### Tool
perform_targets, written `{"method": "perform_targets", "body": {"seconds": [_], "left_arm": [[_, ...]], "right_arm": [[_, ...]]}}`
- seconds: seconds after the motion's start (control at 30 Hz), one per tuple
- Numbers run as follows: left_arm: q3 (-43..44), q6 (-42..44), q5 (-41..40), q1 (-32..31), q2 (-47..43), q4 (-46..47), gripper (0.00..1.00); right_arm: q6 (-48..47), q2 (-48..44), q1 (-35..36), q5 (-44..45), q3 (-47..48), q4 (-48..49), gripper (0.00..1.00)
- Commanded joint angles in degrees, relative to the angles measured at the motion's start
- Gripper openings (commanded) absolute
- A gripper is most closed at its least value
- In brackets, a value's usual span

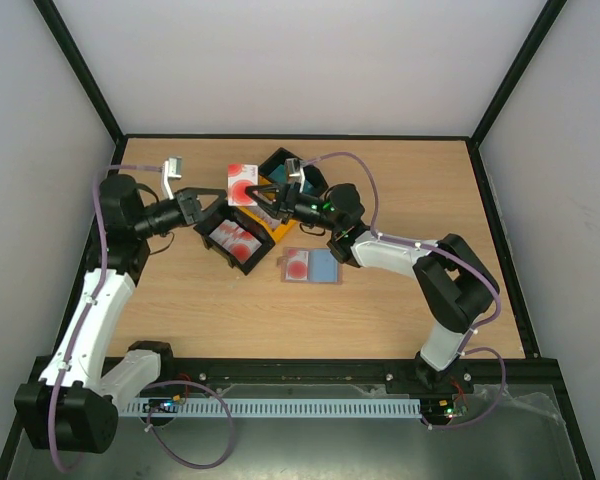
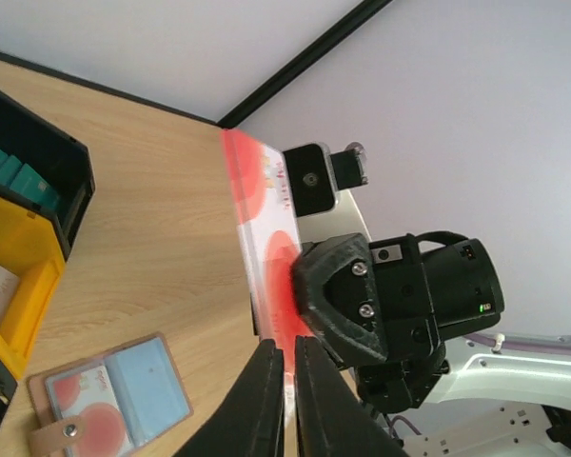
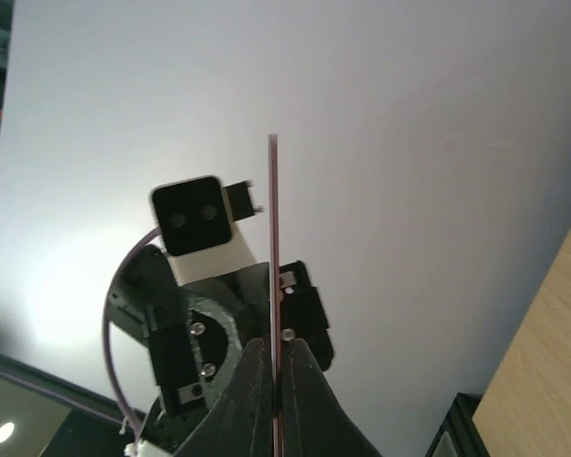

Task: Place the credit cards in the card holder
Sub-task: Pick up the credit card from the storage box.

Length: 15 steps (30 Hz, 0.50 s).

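The red-and-white card hangs in the air above the bench, pinched from both sides. The left pincer is closed on its left edge and the right pincer is clamped on the opposite edge. In the right wrist view the card stands edge-on between the fingertips (a thin line). The card holder lies open on the bench, nearer the arm bases, apart from both pincers.

Wooden table — open card holder flat on it — yellow tray beside black tray.
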Motion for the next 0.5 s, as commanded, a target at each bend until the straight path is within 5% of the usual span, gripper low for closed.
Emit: {"method": "perform_targets", "body": {"seconds": [0.0,0.13,0.3,0.47], "left_arm": [[-0.6,-0.4,1.7,0.1,0.5,0.6,0.11],[-1.3,-0.7,2.2,0.1,1.1,1.2,0.22],[-1.8,-1.1,2.1,0.1,1.5,2.8,0.07],[-2.6,-0.6,2.6,0.1,2.6,2.4,0.09]], "right_arm": [[3.4,0.8,0.5,-3.4,0.2,9.0,0.02],[4.0,0.9,0.8,-4.1,-0.4,10.4,0.02],[4.3,0.3,1.0,-5.0,-1.0,11.7,0.02],[5.6,0.7,1.5,-6.5,-0.5,14.3,0.03]]}}
